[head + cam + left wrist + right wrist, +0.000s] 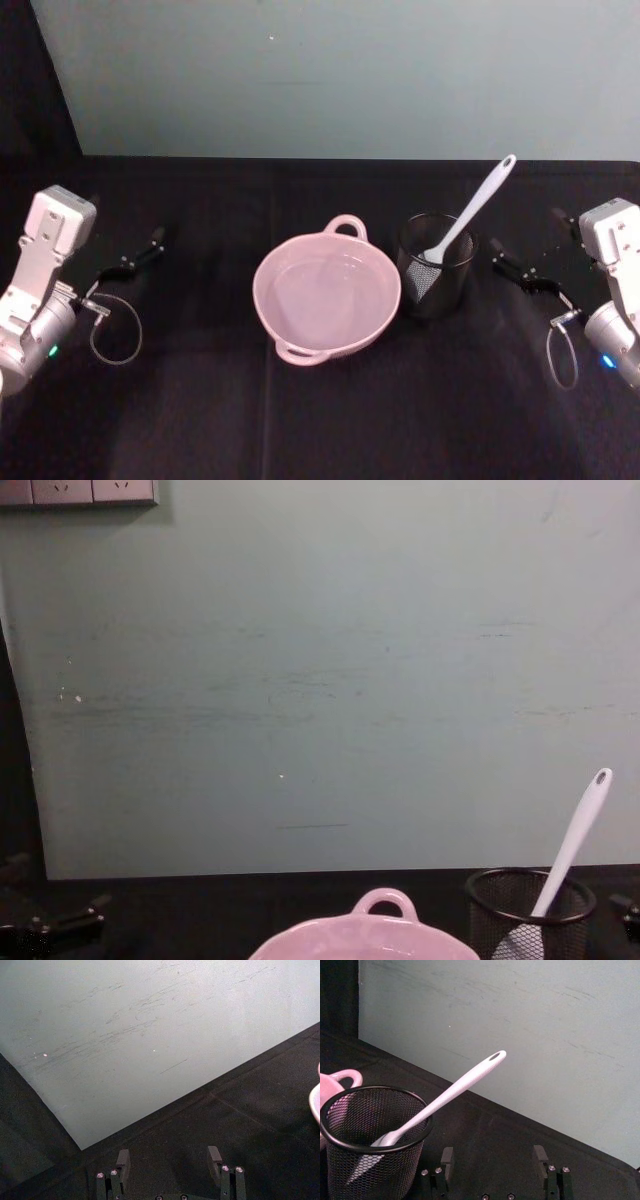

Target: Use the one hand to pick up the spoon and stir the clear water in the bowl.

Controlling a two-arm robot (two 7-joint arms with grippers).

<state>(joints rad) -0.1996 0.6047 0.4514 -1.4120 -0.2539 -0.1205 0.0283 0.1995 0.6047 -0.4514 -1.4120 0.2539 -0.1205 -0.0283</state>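
Right pincer (493, 1160) gapes empty near the cup (370, 1170) that props the spoon (455, 1090) handle-up for grabbing; left pincer (169, 1160) idles open beyond the bowl (347, 219).

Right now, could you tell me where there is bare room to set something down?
Bare black tablecloth lies in front of the pale pink glossy bowl and between it and the left gripper. Crowded: the bowl's right, where the black wire-mesh cup with the white plastic spoon stands close.
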